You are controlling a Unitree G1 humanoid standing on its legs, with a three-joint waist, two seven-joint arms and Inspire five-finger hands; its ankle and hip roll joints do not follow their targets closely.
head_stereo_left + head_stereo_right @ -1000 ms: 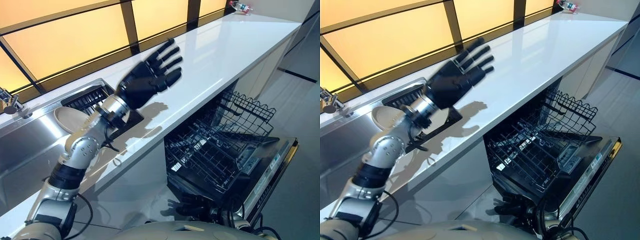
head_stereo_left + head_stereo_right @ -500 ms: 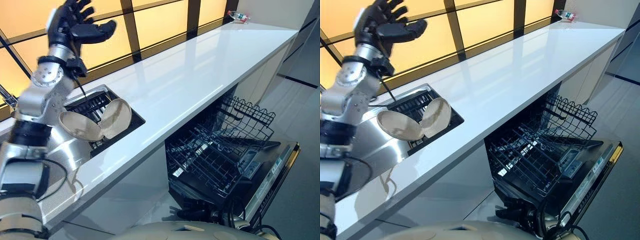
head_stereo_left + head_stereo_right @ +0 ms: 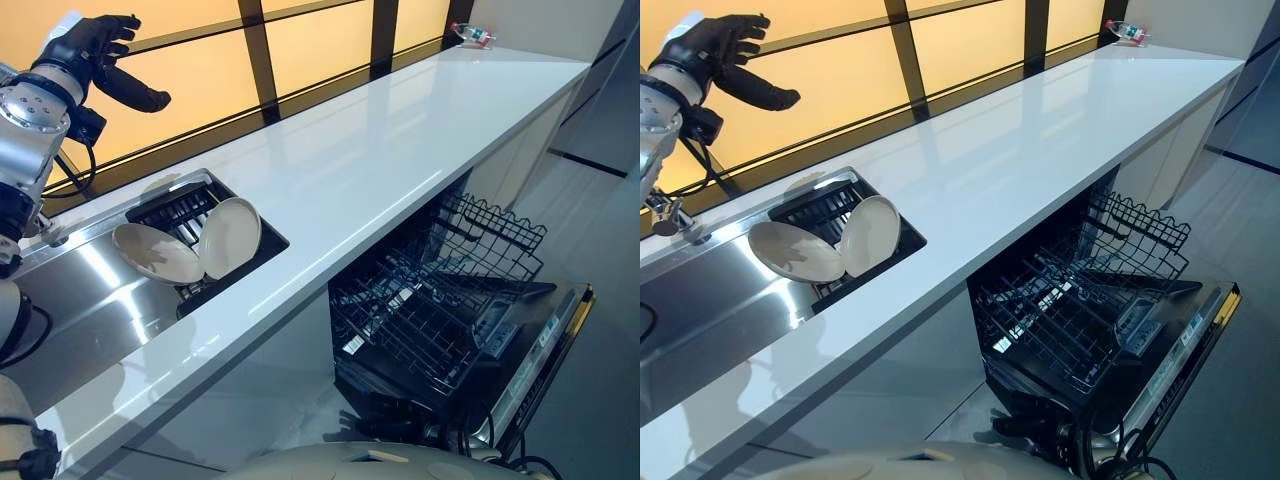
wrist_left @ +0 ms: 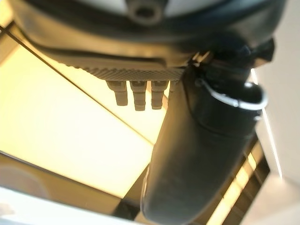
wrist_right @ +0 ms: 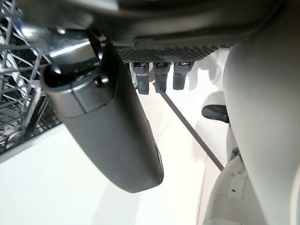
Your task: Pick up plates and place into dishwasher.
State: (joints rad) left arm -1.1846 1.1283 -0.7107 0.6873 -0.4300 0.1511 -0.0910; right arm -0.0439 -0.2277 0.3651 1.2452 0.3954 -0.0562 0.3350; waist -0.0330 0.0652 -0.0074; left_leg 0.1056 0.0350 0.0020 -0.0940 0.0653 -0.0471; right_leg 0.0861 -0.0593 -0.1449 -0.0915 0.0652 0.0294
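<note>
Plates point(image 3: 185, 246) leaning in sink rack point(image 3: 190, 215), white counter point(image 3: 400, 140), dishwasher point(image 3: 440, 310) open, left hand point(image 3: 95, 55) spread, empty, right hand point(image 5: 112, 140) relaxed

The long white table point(image 3: 400, 130) is smooth and glossy, mirroring the amber window panes. At the frame's left, the sink point(image 3: 90, 310) is shiny brushed metal. Two beige plates point(image 3: 190, 245) look matt, like ceramic. The dishwasher point(image 3: 450, 310) rack at lower right is dark coated wire.
</note>
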